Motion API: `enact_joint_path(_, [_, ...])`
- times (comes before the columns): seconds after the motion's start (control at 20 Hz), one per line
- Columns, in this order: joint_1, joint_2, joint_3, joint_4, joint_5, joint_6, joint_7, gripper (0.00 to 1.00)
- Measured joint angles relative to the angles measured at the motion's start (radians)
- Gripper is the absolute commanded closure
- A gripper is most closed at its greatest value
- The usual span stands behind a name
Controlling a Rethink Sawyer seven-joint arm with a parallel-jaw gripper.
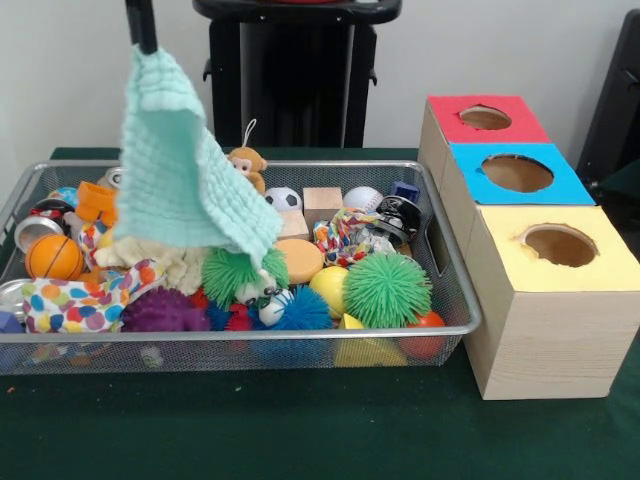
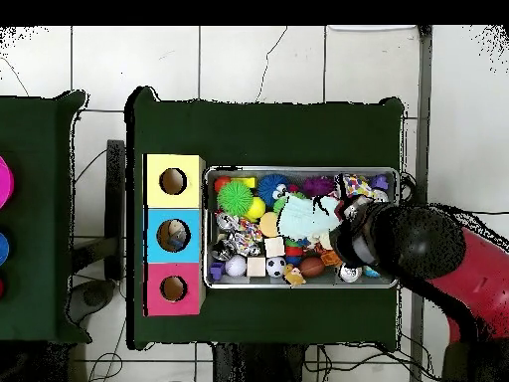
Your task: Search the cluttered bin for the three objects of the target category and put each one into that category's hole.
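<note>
While gripper (image 1: 142,40) pinches it, mint cloth (image 1: 180,170) drapes.

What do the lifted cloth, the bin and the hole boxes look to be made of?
Cloth: soft mint textile, waffle-textured, draping in folds from the tool. Bin: silvery wire mesh, contents visible through it. Boxes: pale wood by the grain, matte coloured tops, possibly felt or paper.

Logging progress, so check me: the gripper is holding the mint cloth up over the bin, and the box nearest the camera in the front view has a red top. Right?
Not quite. In the front view, the gripper does hold the mint cloth up over the bin, but the nearest box has a yellow top. The red top is on the farthest box.
</note>
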Motion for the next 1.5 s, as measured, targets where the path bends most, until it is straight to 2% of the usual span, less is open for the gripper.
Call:
enact_joint_path(0.25, [-0.028, 0.019, 0.004, -0.008, -0.023, 0.0, 0.0, 1.0])
enact_joint_path(0.6, [-0.022, 0.021, 0.02, -0.008, -0.057, 0.0, 0.0, 1.0])
enact_joint_path(1.05, [0.022, 0.026, 0.025, -0.008, -0.098, 0.0, 0.0, 1.0])
enact_joint_path(1.5, [0.094, 0.081, 0.024, -0.008, -0.138, 0.0, 0.0, 1.0])
